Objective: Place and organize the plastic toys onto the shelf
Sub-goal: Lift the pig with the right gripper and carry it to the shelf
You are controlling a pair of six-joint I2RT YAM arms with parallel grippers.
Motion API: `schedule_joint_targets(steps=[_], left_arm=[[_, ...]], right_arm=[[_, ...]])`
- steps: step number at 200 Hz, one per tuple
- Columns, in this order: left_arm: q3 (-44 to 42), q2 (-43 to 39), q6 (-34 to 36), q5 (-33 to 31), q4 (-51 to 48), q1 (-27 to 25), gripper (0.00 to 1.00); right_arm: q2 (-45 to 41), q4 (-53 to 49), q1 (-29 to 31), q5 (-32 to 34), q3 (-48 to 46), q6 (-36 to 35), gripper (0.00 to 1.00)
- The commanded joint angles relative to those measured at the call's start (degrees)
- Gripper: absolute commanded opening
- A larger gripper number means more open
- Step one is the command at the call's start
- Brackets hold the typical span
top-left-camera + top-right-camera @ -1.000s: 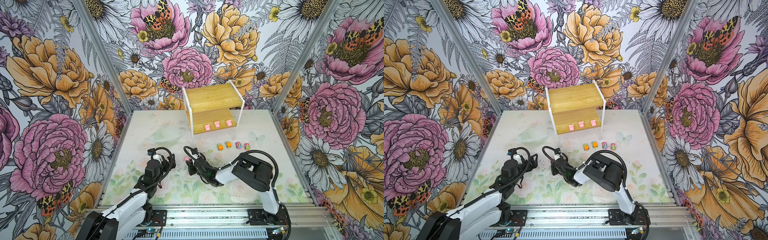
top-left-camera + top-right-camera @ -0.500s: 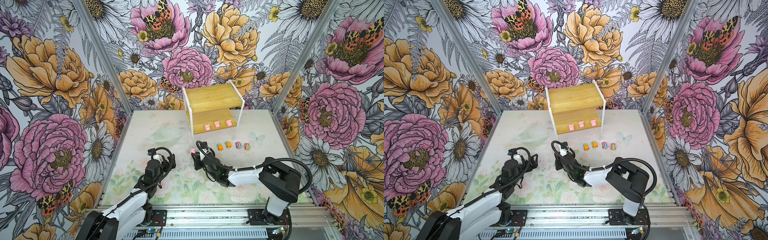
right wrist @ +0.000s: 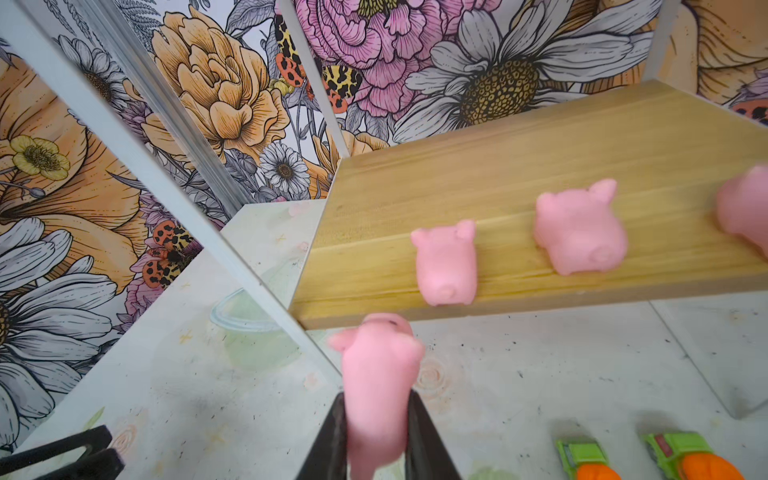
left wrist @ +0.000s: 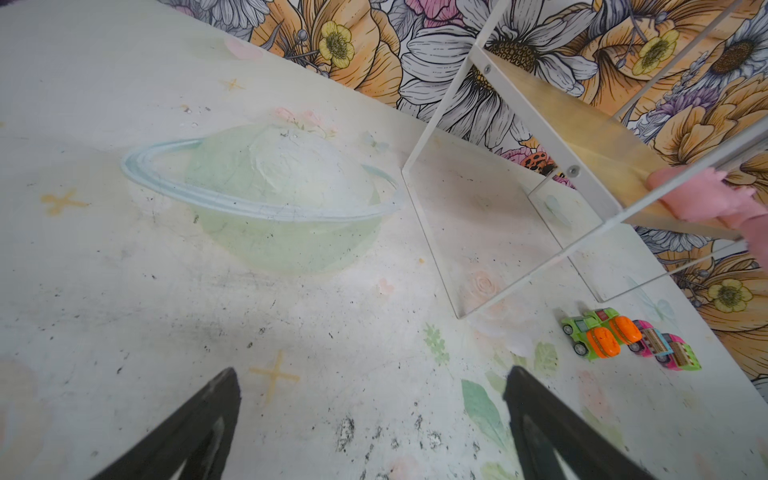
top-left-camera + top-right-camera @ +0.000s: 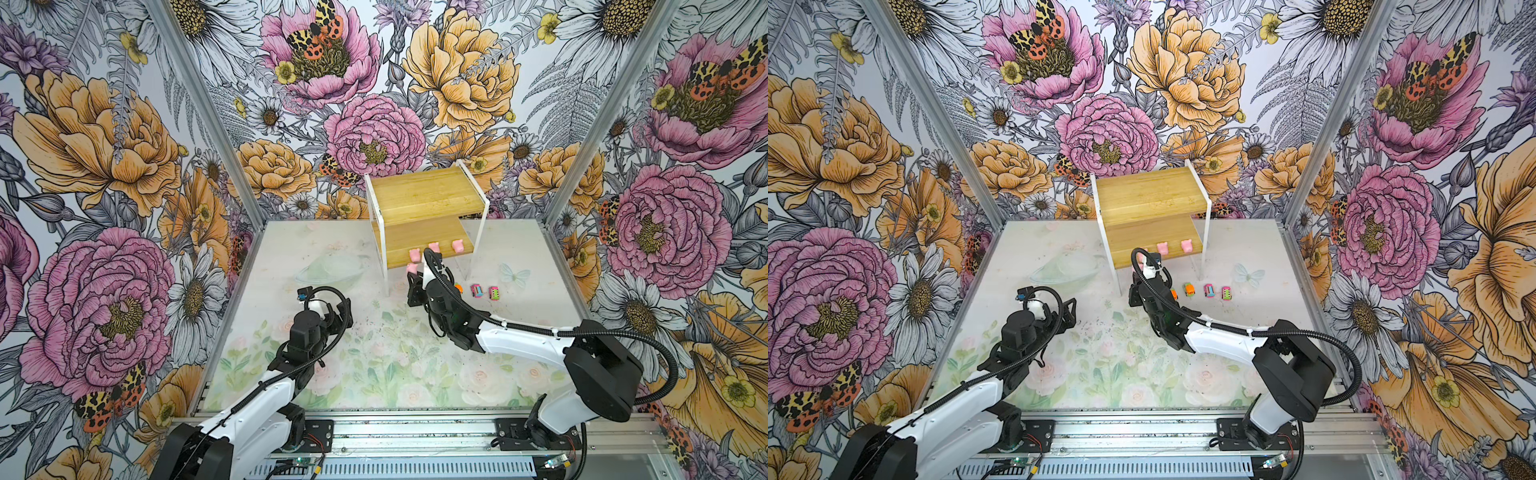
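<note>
The shelf (image 5: 428, 199) stands at the back of the table. Three pale pink pig toys (image 3: 446, 266) (image 3: 579, 232) (image 3: 744, 208) sit in a row near the front edge of its lower board (image 5: 432, 239). My right gripper (image 3: 376, 399) is shut on another pink pig (image 3: 376, 374), held just in front of the board's left front corner and slightly below its edge. The held pig (image 5: 412, 269) also shows in a top view. Orange-and-green cars (image 5: 1189, 289) and pink cars (image 5: 1209, 290) line up on the table right of it. My left gripper (image 4: 370, 374) hovers open and empty over the table's left half.
The shelf's thin white front leg (image 5: 384, 266) stands just left of the held pig. A planet is printed on the mat (image 4: 266, 195) left of the shelf. Flowered walls close in the left, back and right sides.
My right gripper has carried the pink pig from the middle of the table back towards the shelf's lower board. The left arm has risen slightly.
</note>
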Motion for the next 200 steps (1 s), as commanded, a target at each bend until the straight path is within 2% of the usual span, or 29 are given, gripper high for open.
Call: schedule_joint_targets(steps=[1, 67, 155, 200], left_arm=[[0.36, 0.12, 2.17, -1.19, 0.16, -0.13, 0.99], [0.22, -0.37, 5.55, 0.03, 0.19, -0.17, 0.99], [-0.36, -0.14, 7.95, 1.88, 2.21, -0.19, 0.99], [-0.55, 0.01, 7.96, 1.7, 2.51, -0.21, 0.99]], right_arm=[[1.16, -2.28, 0.08, -0.23, 4.33, -2.08, 0.24], [7.47, -1.71, -0.13, -0.92, 11.05, -0.81, 0.24], [10.36, -3.31, -0.48, -0.48, 14.93, -0.39, 0.25], [11.76, -4.25, -0.73, 0.07, 16.14, 2.0, 0.25]])
